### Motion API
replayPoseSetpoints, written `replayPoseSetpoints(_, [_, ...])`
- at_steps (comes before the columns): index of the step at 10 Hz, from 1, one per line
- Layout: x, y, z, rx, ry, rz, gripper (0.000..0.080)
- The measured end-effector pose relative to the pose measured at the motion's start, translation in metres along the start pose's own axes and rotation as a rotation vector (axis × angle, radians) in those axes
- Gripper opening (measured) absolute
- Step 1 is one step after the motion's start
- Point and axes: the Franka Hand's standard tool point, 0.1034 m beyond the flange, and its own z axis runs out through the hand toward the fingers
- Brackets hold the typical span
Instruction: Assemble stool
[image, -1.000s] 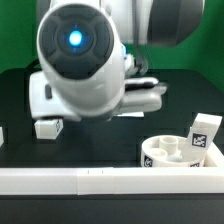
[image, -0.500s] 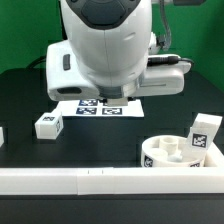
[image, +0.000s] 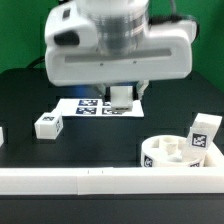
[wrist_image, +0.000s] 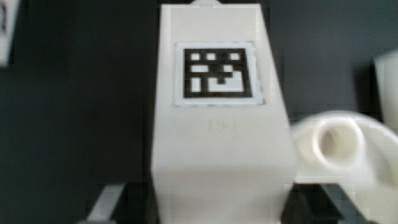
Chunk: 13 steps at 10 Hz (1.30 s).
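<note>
White tagged leg (wrist_image: 217, 130) clamped in the jaws, over the bare table

The surface (image: 25, 100) was black and flat. A thin white marker board (image: 88, 105) lay on it near the middle, with black-and-white square tags on top, and part of it was hidden. A long white rail (image: 60, 180) ran along the near side, from the exterior view's left all the way to its right.

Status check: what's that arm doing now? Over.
End effector shut on white blocky plastic leg, over bare table. Round white plastic seat disc sits apart. Nothing seen blocking.
</note>
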Motion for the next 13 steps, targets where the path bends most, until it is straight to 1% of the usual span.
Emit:
replayPoseSetpoints(1, [0.002, 0.003, 0.001, -0.009, 0.143, -0.001, 0.033])
replayPoseSetpoints(2, [0.002, 0.006, 0.003, -0.017, 0.236, 0.004, 0.033])
replayPoseSetpoints(3, [0.004, 0.007, 0.002, -0.023, 0.313, 0.003, 0.033])
replayPoseSetpoints(4, [0.01, 0.009, -0.002, -0.04, 0.487, 0.002, 0.033])
replayPoseSetpoints(5, [0.006, 0.007, 0.001, -0.05, 0.577, 0.0, 0.033])
replayPoseSetpoints(6, [0.009, -0.002, -0.003, -0.055, 0.637, -0.014, 0.033])
replayPoseSetpoints(7, [0.015, -0.012, -0.016, -0.064, 0.757, -0.034, 0.033])
replayPoseSetpoints(8, [0.016, -0.022, -0.025, -0.067, 0.853, -0.043, 0.033])
replayPoseSetpoints(9, [0.014, -0.034, -0.027, -0.052, 0.894, -0.028, 0.033])
replayPoseSetpoints(10, [0.013, -0.033, -0.024, -0.059, 0.88, -0.04, 0.033])
replayPoseSetpoints(11, [0.013, -0.032, -0.024, -0.058, 0.88, -0.036, 0.0331])
replayPoseSetpoints(12, [0.013, -0.034, -0.023, -0.056, 0.88, -0.039, 0.0331])
replayPoseSetpoints(13, [0.013, -0.046, -0.023, -0.049, 0.878, -0.048, 0.0331])
